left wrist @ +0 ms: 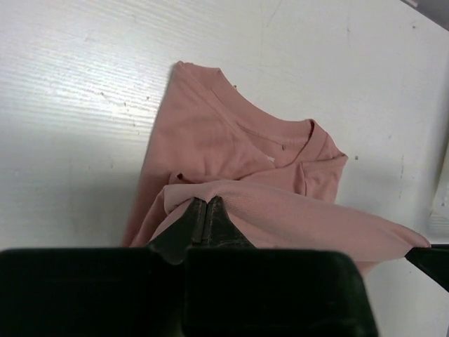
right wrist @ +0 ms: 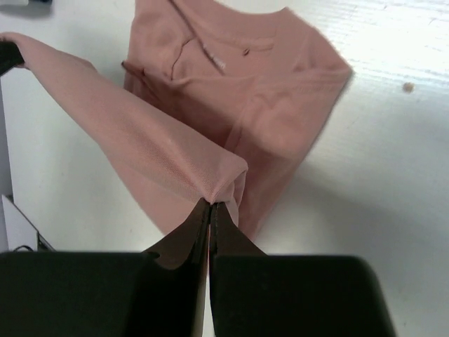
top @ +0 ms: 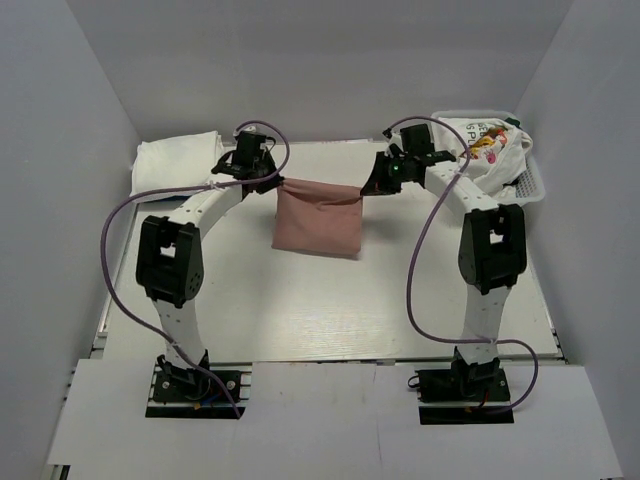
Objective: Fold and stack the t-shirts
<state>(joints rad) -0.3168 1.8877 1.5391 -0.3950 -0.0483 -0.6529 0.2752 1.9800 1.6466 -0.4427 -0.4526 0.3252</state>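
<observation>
The dusty-pink t-shirt (top: 318, 222) hangs between my two grippers over the middle of the white table, its lower part resting on the surface. My left gripper (top: 272, 181) is shut on its left top corner, seen in the left wrist view (left wrist: 203, 200) with the collar (left wrist: 280, 137) beyond. My right gripper (top: 372, 186) is shut on the right top corner, seen in the right wrist view (right wrist: 210, 202). The held edge is stretched taut between them. A white t-shirt with colourful print (top: 490, 150) lies in the basket. Plain white t-shirts (top: 175, 160) lie folded at the far left.
The white mesh basket (top: 532, 185) stands at the far right corner of the table (top: 300, 310). Grey walls close in the table on three sides. Purple cables loop off both arms.
</observation>
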